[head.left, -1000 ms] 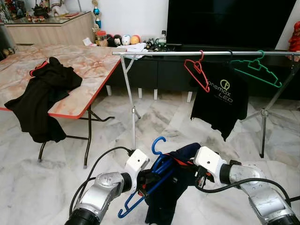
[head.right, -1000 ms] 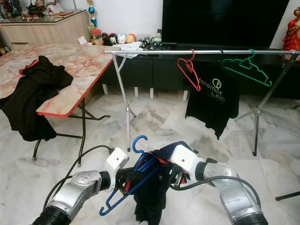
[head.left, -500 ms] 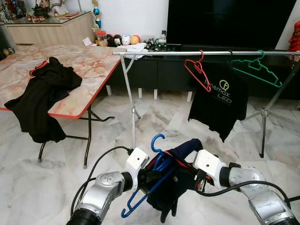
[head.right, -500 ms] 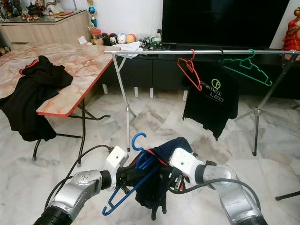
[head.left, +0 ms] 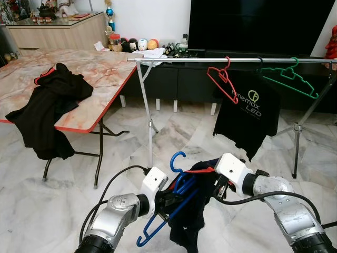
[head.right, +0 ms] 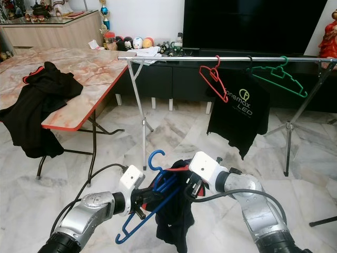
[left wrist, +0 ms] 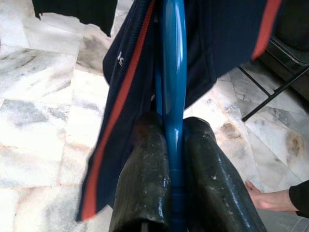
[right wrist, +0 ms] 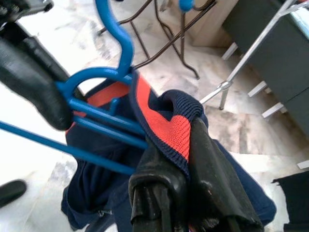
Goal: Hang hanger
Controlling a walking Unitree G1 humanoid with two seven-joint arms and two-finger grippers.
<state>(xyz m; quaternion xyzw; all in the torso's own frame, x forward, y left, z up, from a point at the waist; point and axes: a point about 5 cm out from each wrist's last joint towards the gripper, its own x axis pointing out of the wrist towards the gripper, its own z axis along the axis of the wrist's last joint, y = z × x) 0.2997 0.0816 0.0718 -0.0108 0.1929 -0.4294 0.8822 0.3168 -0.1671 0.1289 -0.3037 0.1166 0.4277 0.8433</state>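
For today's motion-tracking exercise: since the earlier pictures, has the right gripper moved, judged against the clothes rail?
Yes. The right gripper, clamped on the navy garment, has risen slightly and shifted left toward the blue hanger, nearer the clothes rail.

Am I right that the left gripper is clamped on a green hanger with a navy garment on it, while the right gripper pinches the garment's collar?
Not quite: the hanger in the left gripper is blue, as the left wrist view shows. The rest holds: the navy garment is on it, and the right gripper pinches its collar.
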